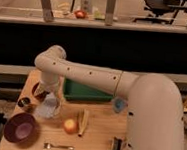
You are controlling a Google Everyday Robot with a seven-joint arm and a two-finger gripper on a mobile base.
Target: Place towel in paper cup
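Note:
My gripper [48, 91] is at the left end of the white arm, pointing down over the left part of the wooden table [98, 135]. A pale, crumpled towel [49, 107] lies directly below it, and I cannot tell whether they touch. A round, dark red-brown thing [37, 90] stands just left of the gripper, partly hidden by it. It may be the paper cup, but I cannot tell.
A green tray [85, 92] is at the back of the table. A purple bowl [21, 127] sits front left, with a small dark can [24, 102] behind it. An apple [70, 126], a yellowish stick [83, 121], a fork [58, 146], a blue object [118, 105] and a black object [117, 144] lie around.

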